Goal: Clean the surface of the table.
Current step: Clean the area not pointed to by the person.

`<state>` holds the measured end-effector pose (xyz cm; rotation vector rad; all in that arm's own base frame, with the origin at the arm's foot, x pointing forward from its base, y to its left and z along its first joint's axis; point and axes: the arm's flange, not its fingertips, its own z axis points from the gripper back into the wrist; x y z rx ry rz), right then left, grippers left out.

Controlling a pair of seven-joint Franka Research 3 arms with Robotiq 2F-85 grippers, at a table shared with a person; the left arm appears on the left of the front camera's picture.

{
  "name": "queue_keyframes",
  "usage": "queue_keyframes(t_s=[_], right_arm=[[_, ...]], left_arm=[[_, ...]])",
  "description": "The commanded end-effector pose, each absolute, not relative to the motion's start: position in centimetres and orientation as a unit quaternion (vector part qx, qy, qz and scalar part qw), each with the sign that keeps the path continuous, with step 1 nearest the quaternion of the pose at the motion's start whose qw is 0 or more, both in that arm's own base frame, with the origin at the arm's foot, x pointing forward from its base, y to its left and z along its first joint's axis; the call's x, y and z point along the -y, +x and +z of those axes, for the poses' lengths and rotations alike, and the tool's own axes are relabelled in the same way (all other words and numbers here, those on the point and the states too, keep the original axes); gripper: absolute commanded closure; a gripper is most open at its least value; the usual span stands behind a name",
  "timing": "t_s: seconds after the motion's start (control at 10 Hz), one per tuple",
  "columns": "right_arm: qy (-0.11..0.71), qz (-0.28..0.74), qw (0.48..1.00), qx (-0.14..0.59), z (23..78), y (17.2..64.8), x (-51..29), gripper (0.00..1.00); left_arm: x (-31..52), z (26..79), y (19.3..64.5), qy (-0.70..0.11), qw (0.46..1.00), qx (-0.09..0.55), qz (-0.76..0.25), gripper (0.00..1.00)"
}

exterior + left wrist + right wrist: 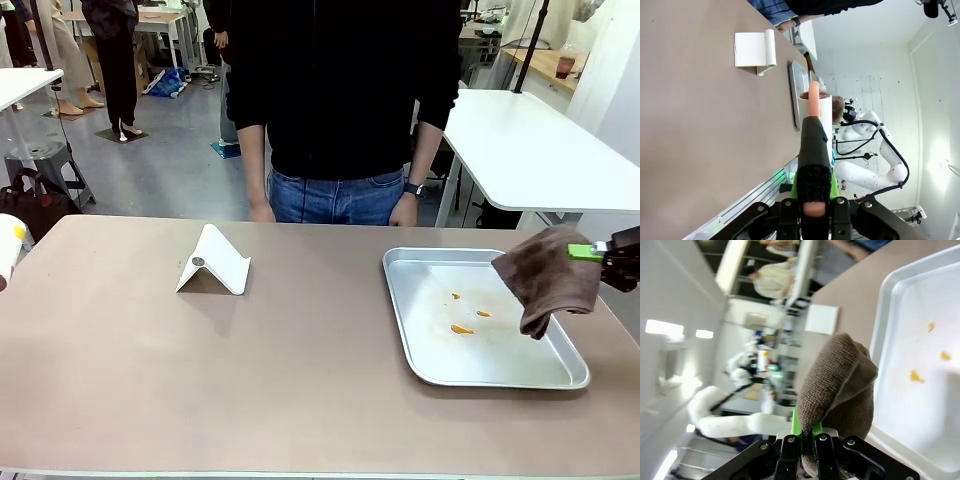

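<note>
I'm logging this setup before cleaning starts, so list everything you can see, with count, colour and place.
table: one, taupe, across the foreground.
tray: one, silver, on the table's right part.
specks: three, orange, inside the tray.
folded stand: one, white, on the table left of centre.
cloth: one, brown, hanging above the tray's right side.
cylinder: one, white with yellow patch, at the left edge; unidentifiable.
person: one, black top, jeans, far side.
right pincer: shut on the cloth.
left pincer: shut on a pinkish strip.
</note>
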<state>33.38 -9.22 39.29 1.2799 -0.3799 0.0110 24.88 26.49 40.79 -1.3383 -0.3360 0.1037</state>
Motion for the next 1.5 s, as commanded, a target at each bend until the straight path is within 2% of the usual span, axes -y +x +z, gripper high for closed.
queue_keyframes(t_s=[0.0,0.6,0.9,1.0,1.4], right_arm=[[0.476,0.006,0.854,0.21,40.9,34.8,8.0,0.92],[0.277,0.046,0.938,0.204,41.2,39.0,6.4,0.92],[0.274,0.03,0.944,0.184,39.7,40.2,6.2,0.92],[0.264,0.018,0.943,0.2,39.3,40.7,6.2,1.0],[0.223,0.03,0.954,0.199,37.2,42.7,4.4,1.0]], left_arm=[[-26.3,41.3,24.9,-0.619,0.767,0.158,0.056,0.78],[-26.3,41.3,24.9,-0.619,0.767,0.158,0.056,0.78],[-26.3,41.3,24.9,-0.619,0.767,0.158,0.056,0.78],[-26.3,41.3,24.9,-0.619,0.767,0.158,0.056,0.78],[-26.3,41.3,24.9,-0.619,0.767,0.158,0.056,0.78]])
